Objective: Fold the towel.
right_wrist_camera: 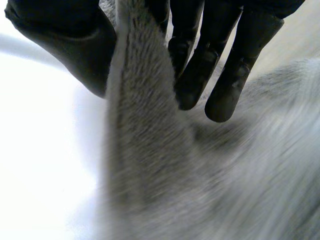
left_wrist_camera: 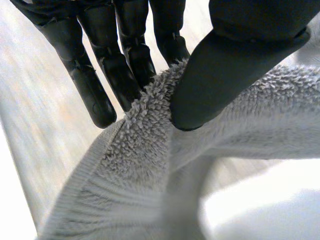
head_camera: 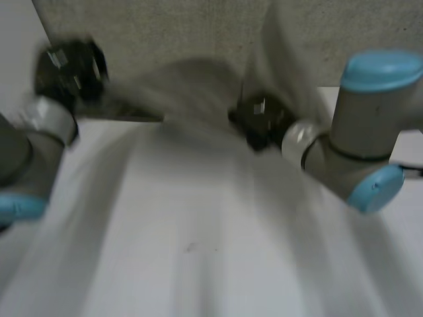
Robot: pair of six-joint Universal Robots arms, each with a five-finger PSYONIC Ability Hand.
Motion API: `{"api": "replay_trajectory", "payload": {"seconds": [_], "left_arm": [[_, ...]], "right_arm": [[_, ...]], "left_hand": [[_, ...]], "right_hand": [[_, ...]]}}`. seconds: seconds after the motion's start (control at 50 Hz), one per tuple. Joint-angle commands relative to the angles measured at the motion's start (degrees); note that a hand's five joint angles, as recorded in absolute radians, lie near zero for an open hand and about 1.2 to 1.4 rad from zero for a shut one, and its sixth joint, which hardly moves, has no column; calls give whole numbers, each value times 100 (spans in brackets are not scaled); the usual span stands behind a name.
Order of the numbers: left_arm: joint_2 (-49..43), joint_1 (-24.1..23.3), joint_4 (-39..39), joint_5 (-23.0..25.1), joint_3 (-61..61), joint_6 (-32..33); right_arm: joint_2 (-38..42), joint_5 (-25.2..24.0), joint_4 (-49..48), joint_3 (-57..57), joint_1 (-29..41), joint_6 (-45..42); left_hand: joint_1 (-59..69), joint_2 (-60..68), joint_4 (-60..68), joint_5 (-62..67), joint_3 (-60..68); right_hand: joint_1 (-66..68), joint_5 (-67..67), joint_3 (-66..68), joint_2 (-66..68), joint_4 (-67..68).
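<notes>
The grey terry towel [head_camera: 192,86] is lifted off the table and stretched between my two hands, its lower part a blur of motion. My left hand [head_camera: 69,69] holds it at the far left. At that hand, the thumb [left_wrist_camera: 225,75] presses the towel's hemmed edge [left_wrist_camera: 150,170] against the fingers [left_wrist_camera: 95,85]. My right hand [head_camera: 261,119] grips the towel near the middle of the view. There a fold of the towel [right_wrist_camera: 150,150] runs up between the thumb [right_wrist_camera: 65,45] and the curled fingers [right_wrist_camera: 225,75].
A grey textured panel [head_camera: 165,26] stands behind the table. The white table [head_camera: 410,211] shows at the right, beyond my right arm's elbow [head_camera: 370,119]. My left forearm [head_camera: 26,158] comes in at the near left.
</notes>
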Motion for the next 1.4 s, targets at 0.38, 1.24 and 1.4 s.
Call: {"api": "replay_trajectory", "payload": {"seconds": [0.38, 1.24, 1.4], "left_arm": [[-27, 60, -333, 360, -1822, 22], [-44, 350, -306, 378, -1972, 22], [-466, 359, -271, 387, -1937, 48]], "right_arm": [[-1107, 276, -482, 2934, -1137, 548], [-2003, -383, -2547, 5272, -2596, 952], [-2442, -655, -2539, 5316, -3491, 944]], "left_hand": [[1189, 1022, 1025, 1148, 1034], [1189, 1022, 1025, 1148, 1034], [-2644, -2811, -2808, -2685, -2799]], "right_hand": [[-5009, -4972, -4979, -4951, -4991], [1226, 1263, 1256, 1283, 1243], [1226, 1263, 1256, 1283, 1243]]}}
